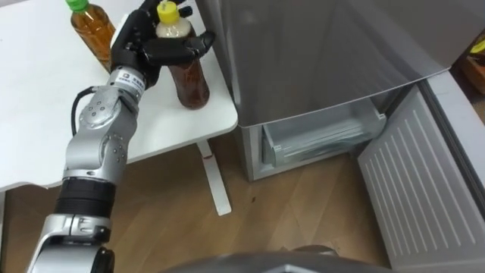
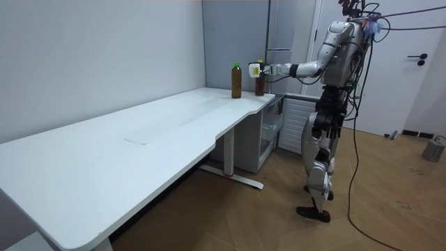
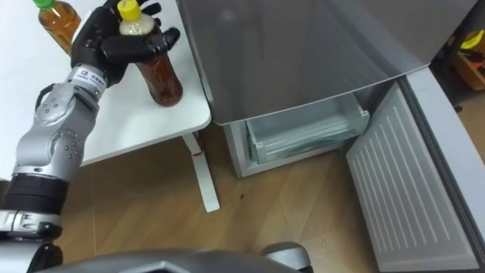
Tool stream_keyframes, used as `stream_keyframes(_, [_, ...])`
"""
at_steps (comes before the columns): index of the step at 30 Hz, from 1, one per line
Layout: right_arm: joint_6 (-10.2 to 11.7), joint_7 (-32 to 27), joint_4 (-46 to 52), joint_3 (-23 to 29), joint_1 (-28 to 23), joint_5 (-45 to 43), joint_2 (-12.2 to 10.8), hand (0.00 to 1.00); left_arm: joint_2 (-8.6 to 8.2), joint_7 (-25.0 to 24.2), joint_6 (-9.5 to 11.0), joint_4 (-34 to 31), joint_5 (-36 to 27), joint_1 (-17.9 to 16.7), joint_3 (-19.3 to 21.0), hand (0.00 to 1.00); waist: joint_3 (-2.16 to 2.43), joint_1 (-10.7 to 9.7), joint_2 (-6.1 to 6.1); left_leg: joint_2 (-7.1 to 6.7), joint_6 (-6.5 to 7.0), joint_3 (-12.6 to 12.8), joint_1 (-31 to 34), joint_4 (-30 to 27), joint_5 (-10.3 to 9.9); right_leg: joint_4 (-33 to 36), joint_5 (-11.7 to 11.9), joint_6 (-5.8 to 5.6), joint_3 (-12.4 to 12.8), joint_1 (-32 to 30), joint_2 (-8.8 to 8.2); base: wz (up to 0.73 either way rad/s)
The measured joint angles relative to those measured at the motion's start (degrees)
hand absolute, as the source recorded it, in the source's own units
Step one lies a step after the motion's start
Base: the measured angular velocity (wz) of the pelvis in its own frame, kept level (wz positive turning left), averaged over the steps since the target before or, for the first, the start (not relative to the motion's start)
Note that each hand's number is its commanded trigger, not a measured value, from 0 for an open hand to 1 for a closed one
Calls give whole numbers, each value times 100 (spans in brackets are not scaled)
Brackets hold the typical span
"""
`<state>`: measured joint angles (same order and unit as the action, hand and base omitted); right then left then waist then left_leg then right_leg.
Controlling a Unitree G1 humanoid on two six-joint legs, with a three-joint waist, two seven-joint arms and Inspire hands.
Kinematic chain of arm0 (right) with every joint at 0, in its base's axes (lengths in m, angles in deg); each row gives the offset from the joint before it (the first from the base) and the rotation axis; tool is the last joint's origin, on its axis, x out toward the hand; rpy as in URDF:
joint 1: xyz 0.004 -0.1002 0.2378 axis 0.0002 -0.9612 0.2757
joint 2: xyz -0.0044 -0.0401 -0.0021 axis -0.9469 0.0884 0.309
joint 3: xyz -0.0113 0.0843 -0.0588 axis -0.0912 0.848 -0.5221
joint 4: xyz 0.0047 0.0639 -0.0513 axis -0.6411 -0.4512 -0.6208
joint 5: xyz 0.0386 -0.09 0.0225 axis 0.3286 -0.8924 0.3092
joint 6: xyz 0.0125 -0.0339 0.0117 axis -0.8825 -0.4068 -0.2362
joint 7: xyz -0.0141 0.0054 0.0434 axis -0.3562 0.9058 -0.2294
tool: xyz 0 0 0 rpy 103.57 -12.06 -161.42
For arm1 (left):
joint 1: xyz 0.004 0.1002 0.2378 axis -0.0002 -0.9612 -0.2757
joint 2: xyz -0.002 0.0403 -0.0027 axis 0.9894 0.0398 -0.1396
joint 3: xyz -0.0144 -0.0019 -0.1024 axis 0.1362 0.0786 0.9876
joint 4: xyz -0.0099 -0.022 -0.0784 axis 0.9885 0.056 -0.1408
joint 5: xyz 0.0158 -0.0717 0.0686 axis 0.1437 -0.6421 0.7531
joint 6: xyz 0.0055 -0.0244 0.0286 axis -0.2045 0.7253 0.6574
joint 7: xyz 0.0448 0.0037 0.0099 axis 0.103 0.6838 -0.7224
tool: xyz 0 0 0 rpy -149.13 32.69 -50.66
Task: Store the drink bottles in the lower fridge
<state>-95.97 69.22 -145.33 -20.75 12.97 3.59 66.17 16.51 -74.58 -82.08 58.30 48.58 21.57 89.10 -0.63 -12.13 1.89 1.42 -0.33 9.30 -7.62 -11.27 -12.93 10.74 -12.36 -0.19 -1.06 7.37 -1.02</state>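
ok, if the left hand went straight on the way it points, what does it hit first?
The yellow-cap bottle: the left hand is curled round it. Beyond that, the line seems to pass between the green-cap bottle and the fridge, though depth is unclear.

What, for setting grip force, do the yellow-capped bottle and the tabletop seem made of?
Yellow-capped bottle: likely clear plastic with a glossy finish, since the brown drink shows through it. The left hand is curled round it. Table: smooth matte white top, perhaps laminated board, but the core cannot be told.
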Motion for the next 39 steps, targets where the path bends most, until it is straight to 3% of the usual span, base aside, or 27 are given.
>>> stream_keyframes(9, [0, 0, -10, 1, 18, -2, -4, 0, -5, 1, -36, 191, -9, 21, -17, 100, -30, -37, -10, 1, 0, 0, 2, 8, 0, -1, 4, 4, 0, -3, 2, 0])
stream_keyframes(18, [4, 14, 23, 4, 25, -3, -3, 0, -4, 1, -57, 197, -5, 29, -18, 100, -23, -27, 2, 0, 0, 1, 6, 9, 0, -4, 4, 3, -3, -10, 2, 0])
stream_keyframes(25, [10, -2, 39, 6, 29, -3, -1, 0, -4, 44, -66, 251, -8, 28, -19, 100, 4, -17, 43, 1, 0, 0, 17, 10, 0, 8, 4, 3, -14, -34, 0, 0])
stream_keyframes(33, [-12, 73, 9, 3, 18, 5, -3, 0, -2, 113, -67, 206, -6, 24, -18, 100, 47, 73, -27, -5, 0, -2, 34, 43, 0, 12, 3, 2, -46, -65, -5, 0])
stream_keyframes(37, [-59, 67, 13, -4, 3, 43, 3, 0, 1, 126, -225, -315, 211, -70, -28, 100, 100, 167, -143, -3, -1, -47, 49, 43, 1, 18, 3, 3, -74, -48, -6, 2])
stream_keyframes(39, [-53, 28, 15, -7, 16, 184, 7, 0, 3, 134, -225, -699, 213, -175, -29, 100, 96, 219, -177, -2, -1, -53, 29, 45, 1, 35, 6, 5, -75, -31, -7, 0])
